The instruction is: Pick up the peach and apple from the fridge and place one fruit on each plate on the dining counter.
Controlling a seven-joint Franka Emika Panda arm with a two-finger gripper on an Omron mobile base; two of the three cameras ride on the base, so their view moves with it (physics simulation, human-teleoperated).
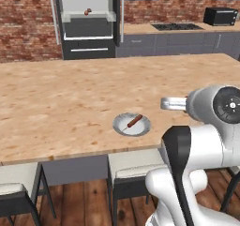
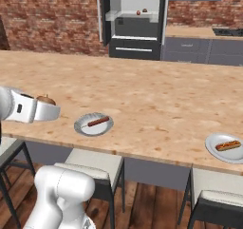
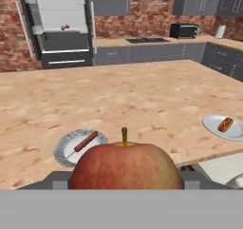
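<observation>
Gripper [image 3: 124, 185] clamped on apple [image 3: 126, 166], above dining counter [image 3: 142, 95] edge.

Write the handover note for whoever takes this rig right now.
End effector: shut on the apple, held above the near edge of the dining counter.
Plates: near plate and far plate each carry a sausage-like item, no fruit.
Fridge is open; a small fruit, likely the peach, sits on its shelf.
Done: apple fetched.
Left: set apple down, fetch and plate the peach.

Both base cameras are looking forward across the dining counter [image 1: 70, 94] toward the fridge [image 2: 135, 21], sharing both; the hand camera is sitting close behind the apple [image 3: 126, 166].
</observation>
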